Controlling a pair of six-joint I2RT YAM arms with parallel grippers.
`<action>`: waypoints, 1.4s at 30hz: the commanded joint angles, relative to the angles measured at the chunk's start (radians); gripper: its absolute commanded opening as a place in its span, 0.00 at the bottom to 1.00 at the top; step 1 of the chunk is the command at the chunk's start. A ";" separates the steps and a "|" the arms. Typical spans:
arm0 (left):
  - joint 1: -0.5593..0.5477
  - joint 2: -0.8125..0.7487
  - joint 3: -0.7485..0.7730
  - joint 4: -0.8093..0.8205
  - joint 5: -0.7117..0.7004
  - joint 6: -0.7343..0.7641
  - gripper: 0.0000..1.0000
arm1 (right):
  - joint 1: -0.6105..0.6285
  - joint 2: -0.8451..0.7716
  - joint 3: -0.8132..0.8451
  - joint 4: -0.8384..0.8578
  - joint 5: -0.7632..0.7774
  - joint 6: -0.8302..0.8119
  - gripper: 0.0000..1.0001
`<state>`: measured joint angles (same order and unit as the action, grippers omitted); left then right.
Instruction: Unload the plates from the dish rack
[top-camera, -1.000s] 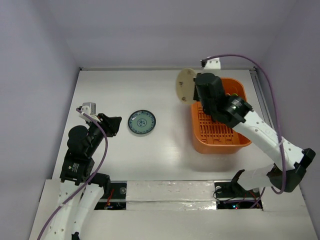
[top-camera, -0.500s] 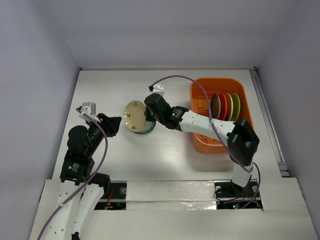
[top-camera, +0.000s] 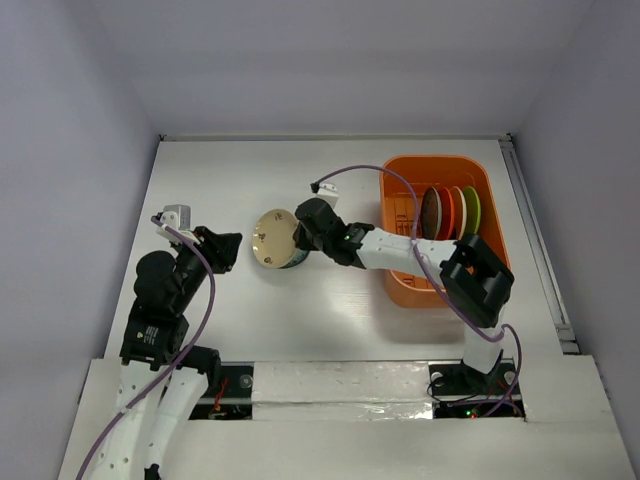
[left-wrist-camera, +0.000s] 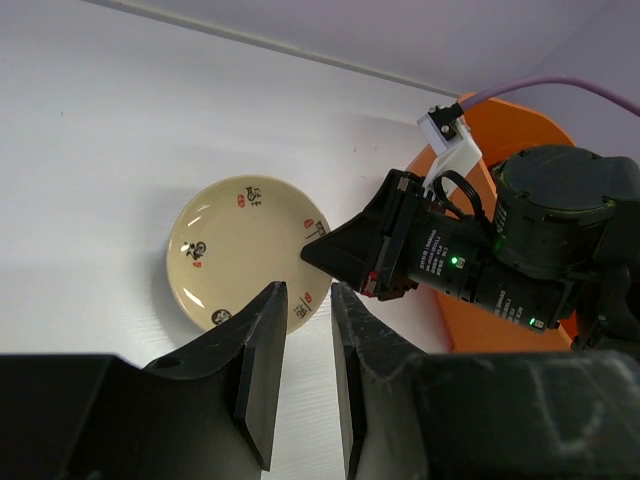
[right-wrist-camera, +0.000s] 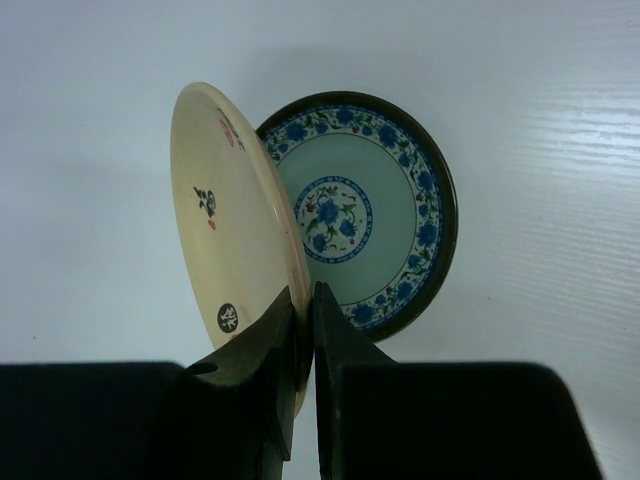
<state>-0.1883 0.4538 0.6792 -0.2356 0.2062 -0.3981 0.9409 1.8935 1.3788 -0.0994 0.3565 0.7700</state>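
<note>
My right gripper (top-camera: 298, 236) is shut on the rim of a cream plate (top-camera: 273, 238) and holds it tilted just above the blue-green patterned plate (right-wrist-camera: 380, 235), which lies flat on the table. The cream plate also shows in the right wrist view (right-wrist-camera: 225, 245) and in the left wrist view (left-wrist-camera: 245, 250). The orange dish rack (top-camera: 400, 285) stands at the right with several plates (top-camera: 450, 212) upright in it: dark, orange-red, cream and lime green. My left gripper (left-wrist-camera: 308, 295) is slightly open and empty, at the table's left, apart from the plates.
The right arm (top-camera: 400, 248) reaches leftward from the rack across the table's middle. A purple cable (top-camera: 360, 172) loops over the rack. White walls close in the table at the back and sides.
The right gripper has lowered and tilted the cream plate flatter over the blue-green plate. One second ago it held that plate up beside the rack. The left arm has not moved.
</note>
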 joint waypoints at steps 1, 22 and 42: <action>0.004 -0.007 -0.007 0.042 0.005 0.004 0.22 | -0.008 0.001 -0.021 0.110 -0.002 0.057 0.04; 0.013 -0.009 -0.007 0.044 0.010 0.004 0.22 | -0.048 0.006 -0.098 0.104 -0.059 0.026 0.49; 0.013 -0.007 -0.012 0.055 0.024 0.005 0.10 | -0.163 -0.537 -0.171 -0.267 0.280 -0.253 0.00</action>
<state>-0.1810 0.4538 0.6788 -0.2329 0.2131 -0.3996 0.8528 1.4784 1.2491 -0.2707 0.4896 0.5835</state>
